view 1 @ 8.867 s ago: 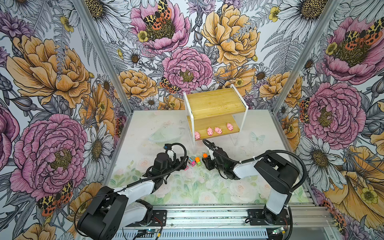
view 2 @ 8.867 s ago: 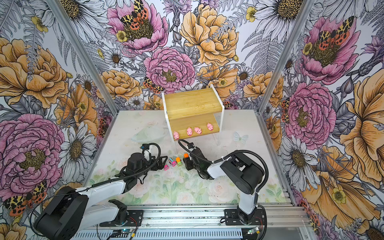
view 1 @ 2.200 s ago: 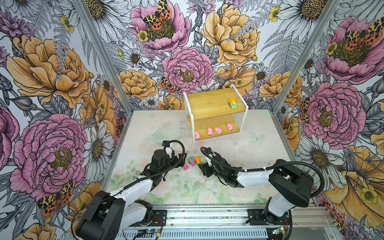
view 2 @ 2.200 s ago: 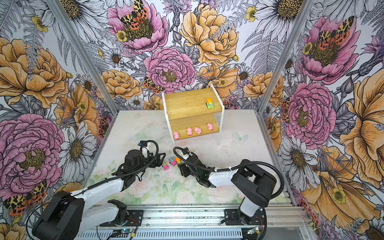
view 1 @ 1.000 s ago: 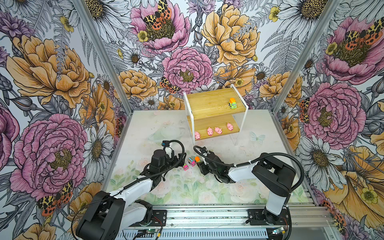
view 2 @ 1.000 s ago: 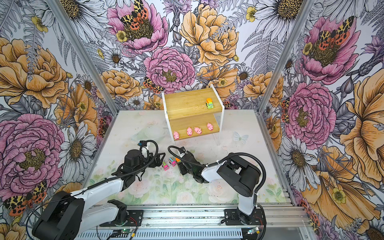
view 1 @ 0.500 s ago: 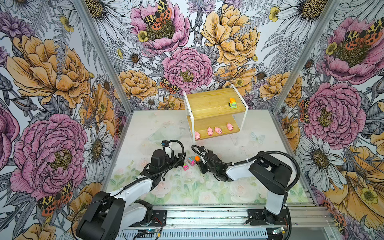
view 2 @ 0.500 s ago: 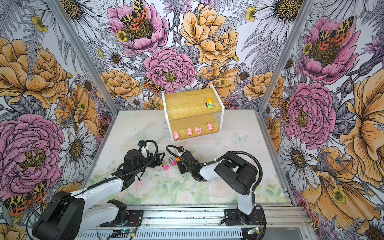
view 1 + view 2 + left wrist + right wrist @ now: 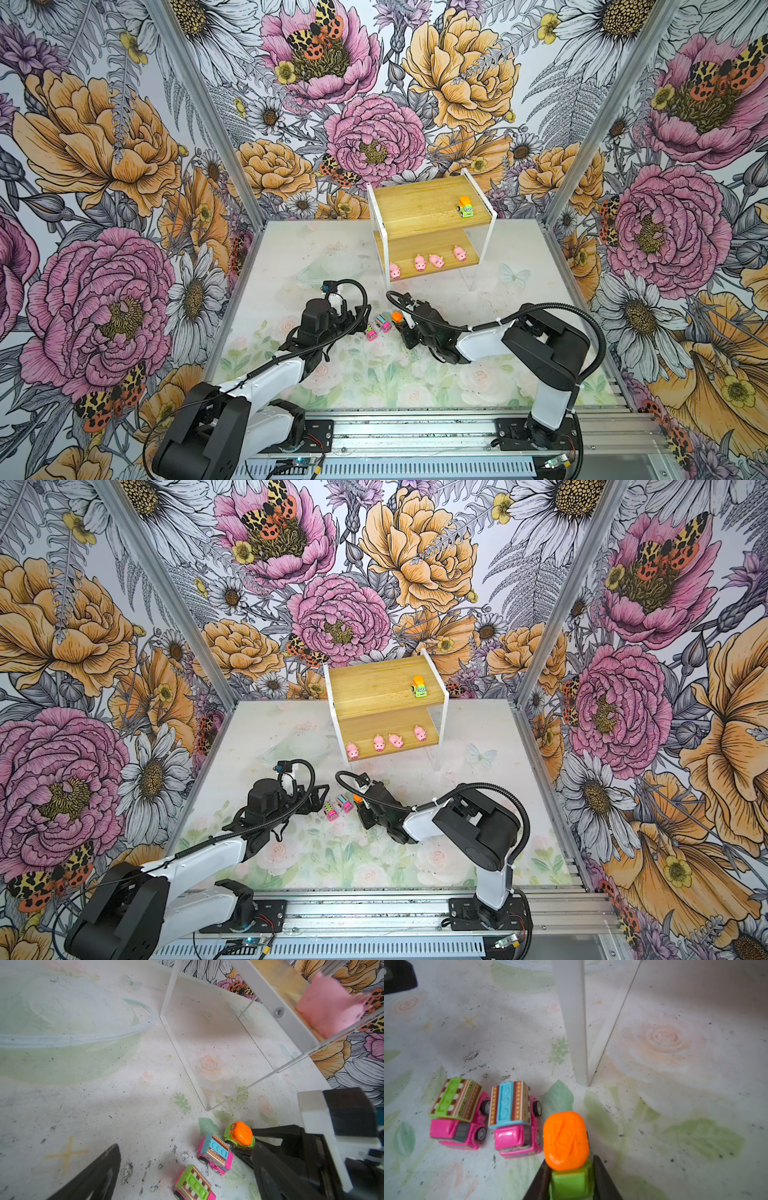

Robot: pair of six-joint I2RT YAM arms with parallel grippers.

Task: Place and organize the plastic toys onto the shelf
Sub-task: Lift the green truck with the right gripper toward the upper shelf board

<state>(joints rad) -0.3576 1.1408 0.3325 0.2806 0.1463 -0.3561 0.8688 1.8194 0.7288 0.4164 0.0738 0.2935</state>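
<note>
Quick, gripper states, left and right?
Left gripper: open, holding nothing.
Right gripper: closed on the orange-topped green car.

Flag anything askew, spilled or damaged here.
Nothing is tipped, spilled or broken. The only oddity is black specks and smudges on the table, thickest near the blue-topped pink car.
</note>
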